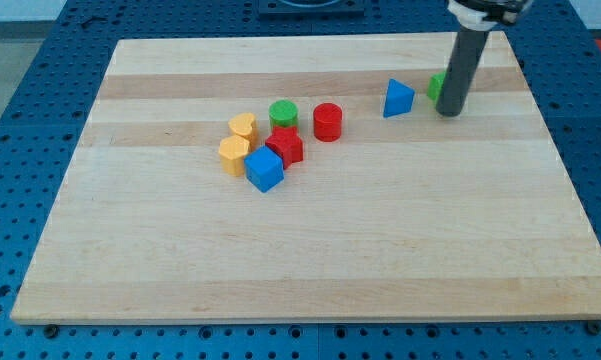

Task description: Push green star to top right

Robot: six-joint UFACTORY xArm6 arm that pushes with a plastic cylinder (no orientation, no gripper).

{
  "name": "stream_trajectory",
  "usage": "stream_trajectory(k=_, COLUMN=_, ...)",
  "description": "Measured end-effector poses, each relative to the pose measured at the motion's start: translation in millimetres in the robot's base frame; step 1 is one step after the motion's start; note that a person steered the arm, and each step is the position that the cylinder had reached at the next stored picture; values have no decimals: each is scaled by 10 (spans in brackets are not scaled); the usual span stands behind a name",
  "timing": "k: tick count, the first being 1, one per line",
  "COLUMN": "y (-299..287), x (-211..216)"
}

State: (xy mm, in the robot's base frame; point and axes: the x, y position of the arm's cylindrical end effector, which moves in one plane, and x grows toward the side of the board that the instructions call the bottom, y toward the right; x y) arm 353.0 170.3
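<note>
The green star (435, 87) lies near the board's top right, mostly hidden behind my rod; only its left edge shows. My tip (449, 112) rests on the board right beside the star, at its lower right, seemingly touching it. A blue triangular block (399, 98) lies just to the left of the star.
A cluster sits left of centre: a green cylinder (283, 112), a red cylinder (327, 121), a red star-like block (286, 145), a blue cube (264, 169), a yellow heart (243, 126) and a yellow hexagonal block (234, 155). The wooden board (310, 250) lies on a blue perforated table.
</note>
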Motion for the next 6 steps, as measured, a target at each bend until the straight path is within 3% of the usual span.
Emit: stream_trajectory(k=6, y=238, x=-1118)
